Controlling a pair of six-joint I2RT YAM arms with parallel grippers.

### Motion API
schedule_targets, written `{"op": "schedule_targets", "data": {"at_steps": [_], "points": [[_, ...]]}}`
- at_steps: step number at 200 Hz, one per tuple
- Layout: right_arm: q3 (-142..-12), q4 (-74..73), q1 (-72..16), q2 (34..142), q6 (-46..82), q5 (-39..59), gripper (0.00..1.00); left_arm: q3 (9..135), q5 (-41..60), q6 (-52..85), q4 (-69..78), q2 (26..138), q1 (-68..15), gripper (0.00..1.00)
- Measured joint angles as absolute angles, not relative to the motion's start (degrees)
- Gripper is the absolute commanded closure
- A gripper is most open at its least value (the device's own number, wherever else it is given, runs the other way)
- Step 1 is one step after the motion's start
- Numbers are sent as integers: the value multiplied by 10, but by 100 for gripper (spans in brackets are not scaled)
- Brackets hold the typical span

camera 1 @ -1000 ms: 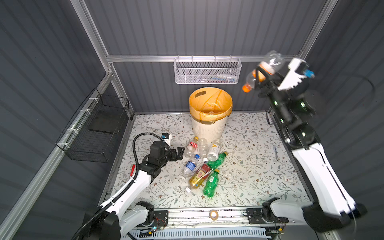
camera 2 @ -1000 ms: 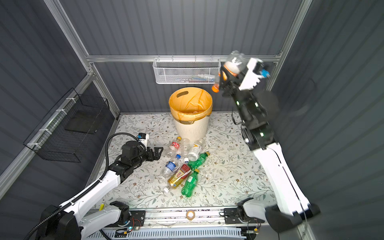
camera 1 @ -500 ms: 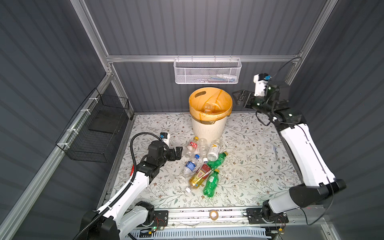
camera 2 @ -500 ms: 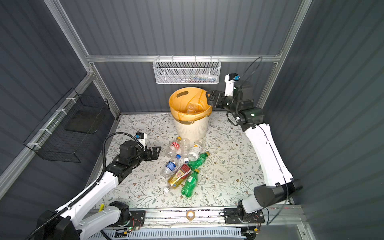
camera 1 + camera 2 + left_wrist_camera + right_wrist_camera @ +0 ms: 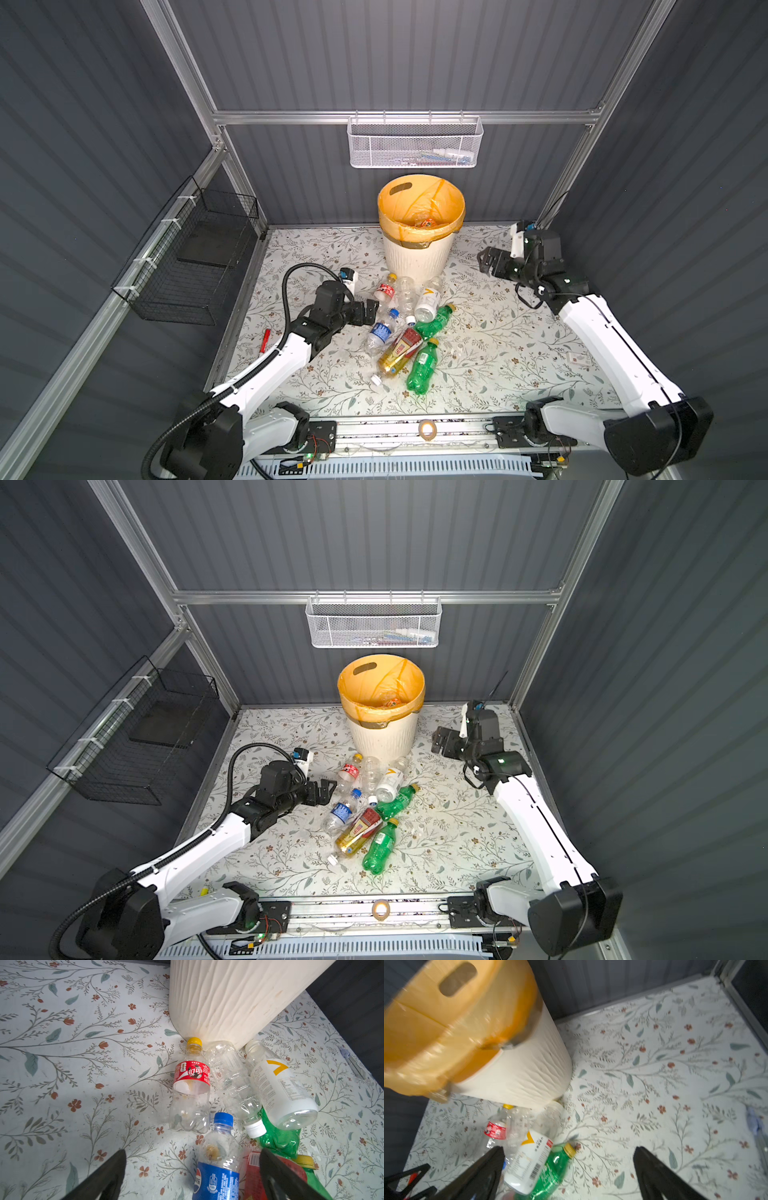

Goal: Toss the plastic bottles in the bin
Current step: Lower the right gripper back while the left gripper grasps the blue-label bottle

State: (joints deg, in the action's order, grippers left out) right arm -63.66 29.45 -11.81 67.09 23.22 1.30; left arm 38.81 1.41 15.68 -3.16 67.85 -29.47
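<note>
Beside the bin (image 5: 417, 257) | right pincer (image 5: 484, 262) spread wide, empty | left pincer (image 5: 372, 311) spread wide, empty, near plastic bottles (image 5: 420, 365)

In the right wrist view the round cream-white ribbed bin (image 5: 519, 1072) with its orange bag is blurred, and the frame edge cuts its rim. In the left wrist view the clear blue-labelled bottle (image 5: 217, 1169) is cut off at its label. In both top views, upper centre, the white mesh wall basket (image 5: 395, 145) (image 5: 353, 625) holds items too small to tell; the bin's rim half hides an orange object (image 5: 427, 223).
</note>
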Motion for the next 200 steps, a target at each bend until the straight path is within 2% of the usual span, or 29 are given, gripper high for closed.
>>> {"op": "schedule_targets", "data": {"at_steps": [38, 136, 200], "points": [[-591, 300, -88, 629, 251, 10, 1, 396, 10, 157, -28, 729, -321, 0], [-547, 286, -86, 632, 270, 26, 1, 377, 8, 154, -82, 707, -366, 7], [-533, 265, -86, 635, 281, 37, 2, 375, 5, 155, -85, 764, -390, 11]]}}
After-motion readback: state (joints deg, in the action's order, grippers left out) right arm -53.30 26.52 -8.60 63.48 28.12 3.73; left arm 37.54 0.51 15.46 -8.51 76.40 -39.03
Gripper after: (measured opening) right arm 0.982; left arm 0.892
